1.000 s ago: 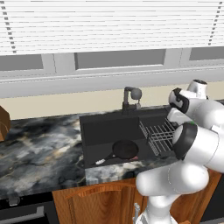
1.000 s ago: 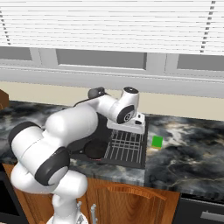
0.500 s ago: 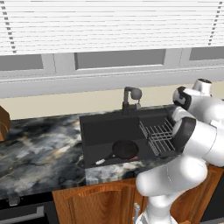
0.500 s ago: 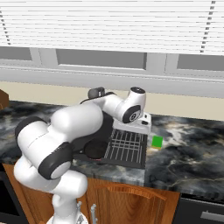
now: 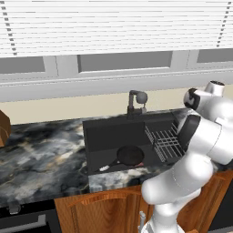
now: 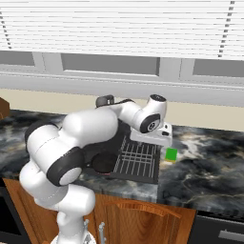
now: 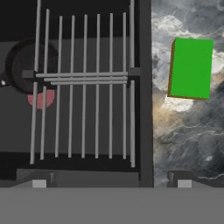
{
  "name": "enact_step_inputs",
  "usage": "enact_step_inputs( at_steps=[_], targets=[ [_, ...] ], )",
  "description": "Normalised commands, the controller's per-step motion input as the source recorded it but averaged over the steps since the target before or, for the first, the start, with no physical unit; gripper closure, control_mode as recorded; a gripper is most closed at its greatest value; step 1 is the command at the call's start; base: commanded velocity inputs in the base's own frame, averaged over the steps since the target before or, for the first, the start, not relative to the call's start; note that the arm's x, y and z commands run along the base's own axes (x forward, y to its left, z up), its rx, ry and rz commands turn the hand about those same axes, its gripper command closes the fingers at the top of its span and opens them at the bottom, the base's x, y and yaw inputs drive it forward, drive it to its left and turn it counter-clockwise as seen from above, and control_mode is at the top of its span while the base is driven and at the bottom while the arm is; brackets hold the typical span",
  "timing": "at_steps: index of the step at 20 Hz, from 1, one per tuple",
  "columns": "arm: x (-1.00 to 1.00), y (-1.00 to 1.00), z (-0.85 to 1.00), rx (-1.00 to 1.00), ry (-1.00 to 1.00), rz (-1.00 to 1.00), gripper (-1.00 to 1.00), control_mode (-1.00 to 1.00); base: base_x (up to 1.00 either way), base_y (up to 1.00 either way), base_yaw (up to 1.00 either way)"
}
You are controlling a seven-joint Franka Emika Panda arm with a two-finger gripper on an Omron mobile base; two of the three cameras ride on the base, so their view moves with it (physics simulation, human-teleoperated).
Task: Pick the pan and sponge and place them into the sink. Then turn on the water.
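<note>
Jaws: wide apart, empty; over the sink's wire rack [image 7: 83, 87]
Small bright green rectangular sponge [image 7: 191, 68]: on the marbled counter [image 7: 183, 140], beside the jaws
Small round black frying pan [image 5: 130, 155]: inside the dark grey rectangular sink [image 5: 109, 136]

Bright green sponge [image 7: 191, 68] at upper right of the hand view, on a counter [image 7: 183, 140] marbled black, grey and white. Dark grey sink [image 5: 109, 136]; black pan [image 5: 129, 155]; reddish drain spot [image 7: 41, 99]; pale grey wire rack [image 7: 83, 87].
</note>
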Motion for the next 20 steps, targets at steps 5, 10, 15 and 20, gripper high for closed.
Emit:
enact_step_inputs(
  at_steps=[5, 10, 15, 20],
  targets=[
    [0.08, -0.27, 0.00, 0.00, 0.01, 0.00, -1.00, -1.00, 0.00, 0.00, 0.00],
    [0.03, -0.24, -0.02, 0.00, 0.00, 0.00, -1.00, -1.00, 0.00, 0.00, 0.00],
    [0.07, -0.23, -0.04, 0.00, 0.00, 0.00, -1.00, -1.00, 0.00, 0.00, 0.00],
    [0.04, -0.22, -0.08, 0.00, 0.00, 0.00, -1.00, -1.00, 0.00, 0.00, 0.00]
  ],
)
